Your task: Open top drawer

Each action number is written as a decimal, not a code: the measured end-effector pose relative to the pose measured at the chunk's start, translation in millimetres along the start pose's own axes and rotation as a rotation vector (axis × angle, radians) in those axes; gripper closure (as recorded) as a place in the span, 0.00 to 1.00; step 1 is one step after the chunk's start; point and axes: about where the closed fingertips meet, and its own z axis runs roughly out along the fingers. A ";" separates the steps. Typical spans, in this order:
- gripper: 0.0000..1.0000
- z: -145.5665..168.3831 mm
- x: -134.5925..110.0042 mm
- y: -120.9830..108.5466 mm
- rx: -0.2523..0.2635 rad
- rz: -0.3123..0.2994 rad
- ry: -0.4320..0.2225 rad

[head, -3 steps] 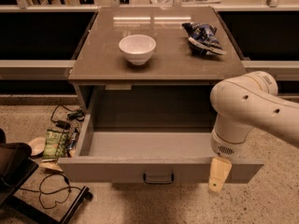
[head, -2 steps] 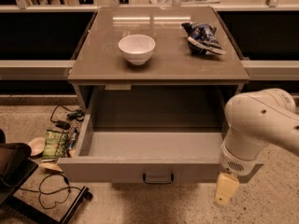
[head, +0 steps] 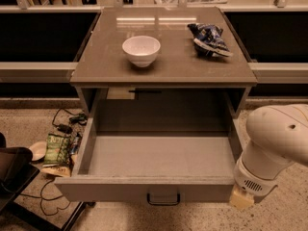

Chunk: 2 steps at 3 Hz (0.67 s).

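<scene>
The top drawer is a large grey box pulled far out from under the cabinet top, and it is empty inside. Its flat front faces me at the bottom of the view, with a small black bar handle at its middle. My gripper shows only as a beige tip under the white arm. It sits low at the right end of the drawer front, well to the right of the handle. The rest of it is hidden by the arm.
A white bowl and a blue snack bag sit on the cabinet top. On the floor at the left lie a green snack bag, a white plate, black cables and a dark object.
My arm and gripper have moved right and down, staying at the drawer front's right end. The drawer is pulled out further than before.
</scene>
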 end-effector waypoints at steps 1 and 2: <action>0.89 -2.7 0.0 0.4 0.000 0.000 0.000; 1.00 -15.3 8.1 21.7 0.009 0.010 0.000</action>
